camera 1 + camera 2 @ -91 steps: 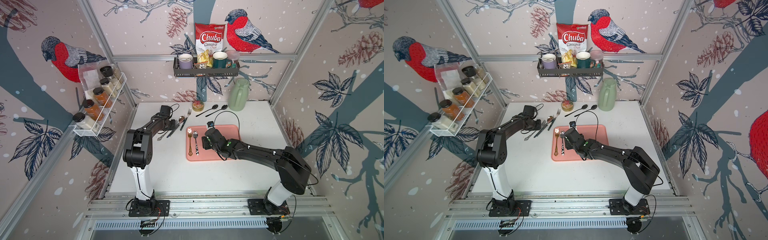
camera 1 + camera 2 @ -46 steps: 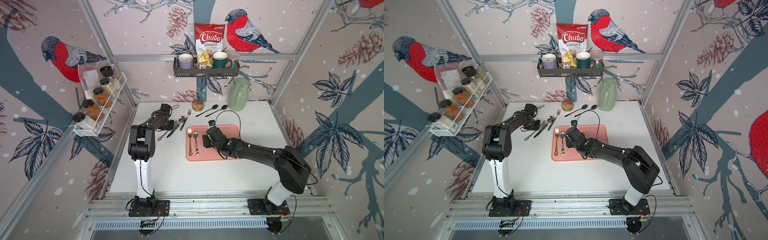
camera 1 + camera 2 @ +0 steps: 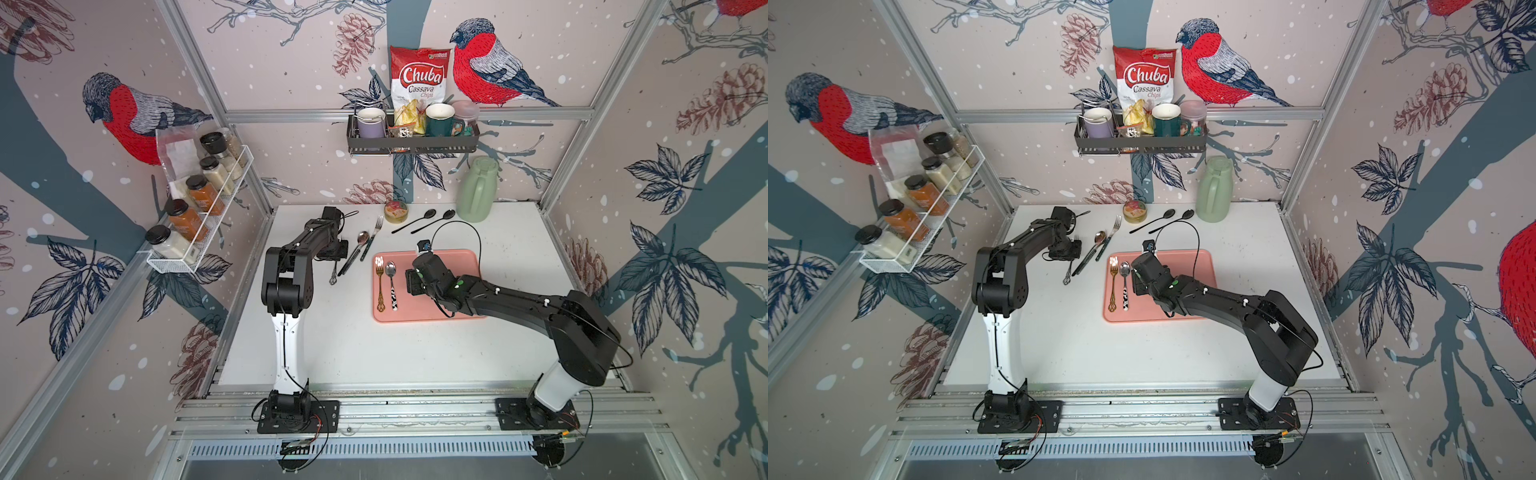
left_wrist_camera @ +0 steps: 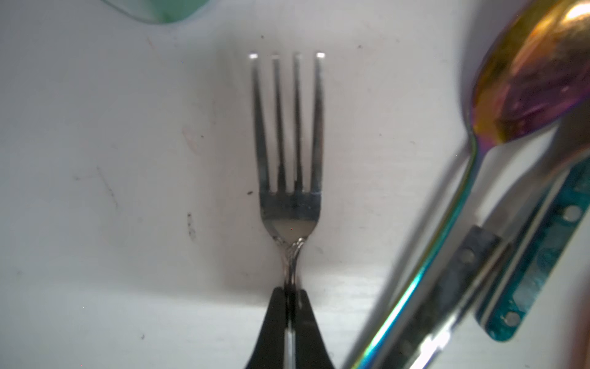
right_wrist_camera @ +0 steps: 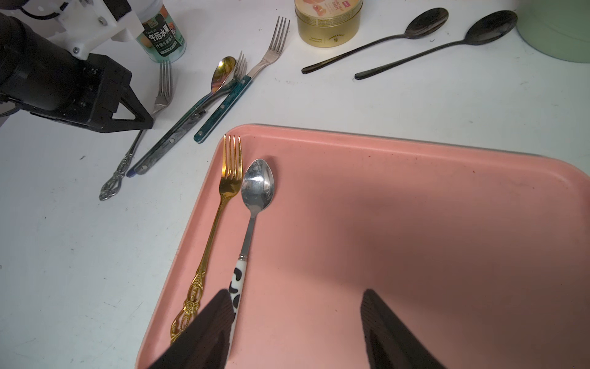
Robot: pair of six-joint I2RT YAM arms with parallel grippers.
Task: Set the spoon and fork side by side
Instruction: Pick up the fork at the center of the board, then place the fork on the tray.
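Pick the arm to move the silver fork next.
Left, likely: the left gripper is shut on the neck of the silver fork. The right gripper hangs open above the pink tray by the gold fork and cow-print spoon, away from that fork.

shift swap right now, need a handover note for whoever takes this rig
Left gripper: shut on the neck of the silver fork, left of the pink tray.
Right gripper: open, empty, above the tray.
Done: gold fork and cow-handled spoon lie side by side on the tray.
To do: probably pair the silver fork with a spoon; the iridescent spoon lies right beside it.
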